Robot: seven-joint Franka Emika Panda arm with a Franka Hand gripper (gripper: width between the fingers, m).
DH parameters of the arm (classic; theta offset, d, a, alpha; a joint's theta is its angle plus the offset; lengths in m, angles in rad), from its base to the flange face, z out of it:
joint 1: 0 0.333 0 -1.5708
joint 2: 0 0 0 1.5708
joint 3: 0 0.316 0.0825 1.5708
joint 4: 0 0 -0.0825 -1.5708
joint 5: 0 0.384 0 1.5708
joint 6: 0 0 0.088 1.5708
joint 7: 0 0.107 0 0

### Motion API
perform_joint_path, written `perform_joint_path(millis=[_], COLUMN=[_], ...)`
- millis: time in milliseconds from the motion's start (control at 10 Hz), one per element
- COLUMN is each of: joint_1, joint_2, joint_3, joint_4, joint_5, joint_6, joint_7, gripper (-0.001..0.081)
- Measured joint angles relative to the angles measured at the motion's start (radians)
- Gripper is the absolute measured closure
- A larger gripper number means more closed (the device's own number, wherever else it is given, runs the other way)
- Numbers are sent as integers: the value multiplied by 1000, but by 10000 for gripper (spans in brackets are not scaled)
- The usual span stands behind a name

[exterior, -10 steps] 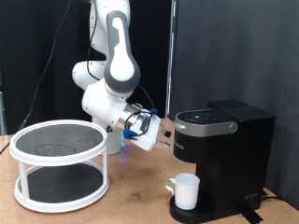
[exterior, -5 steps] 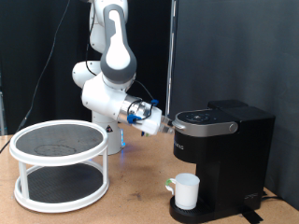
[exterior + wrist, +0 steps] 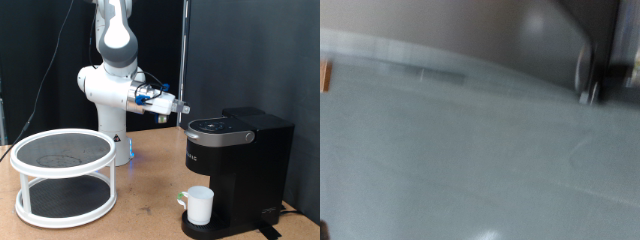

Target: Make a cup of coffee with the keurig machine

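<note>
The keurig machine stands at the right of the wooden surface, lid down, with the cup already seated on its drip base at the lower front, and a two-tier mesh rack stands well apart at the left. The gripper hangs in the air just above and left of the machine's top, touching nothing and holding nothing visible; whether its fingers are spread or pressed together cannot be told, and the wrist view is a blur. Judged by appearance, the machine is heavy, rigid and smooth, best worked at its lid front or top buttons, while the cup is light, hard, breakable and would be taken by its rim.
</note>
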Motion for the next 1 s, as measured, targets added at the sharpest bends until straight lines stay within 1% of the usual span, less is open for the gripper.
perform_joint_path(millis=[400, 500, 600, 700, 800, 900, 1000], joint_1=[0, 0, 0, 0, 1, 1, 1], joint_2=[-117, -139, -162, -158, -154, -148, -137], joint_3=[0, -2, -8, -8, -6, 6, 28], joint_4=[24, 35, 44, 41, 45, 67, 104], joint_5=[11, -4, -37, -31, -5, 14, -33], joint_6=[1, -7, -15, -13, -13, -3, 14], joint_7=[138, 192, 267, 242, 186, 118, 89], gripper=[72, 72, 72, 72, 72, 72, 72])
